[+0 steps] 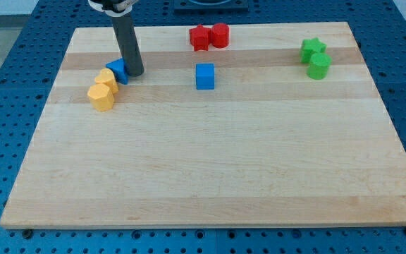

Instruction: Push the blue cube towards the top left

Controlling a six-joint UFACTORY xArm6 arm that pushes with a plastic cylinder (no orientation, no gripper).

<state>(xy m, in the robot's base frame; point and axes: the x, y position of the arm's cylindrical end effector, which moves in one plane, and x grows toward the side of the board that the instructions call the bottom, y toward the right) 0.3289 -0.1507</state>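
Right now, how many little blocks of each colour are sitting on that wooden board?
Red: 2, the red star-like block and the red cylinder
Green: 2, the green star and the green cylinder
Blue: 2, the blue cube and the blue block beside my tip
Yellow: 2, and
Total: 8

There are no words, numbers, labels or signs to read anywhere, not on the blocks and not on the worktop [210,162].

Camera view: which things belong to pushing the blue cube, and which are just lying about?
Job: blue cube; my tip, at the view's left beside another blue block.
Lying about: that blue block, upper yellow block, lower yellow block, left red block, right red block, green star, green cylinder.
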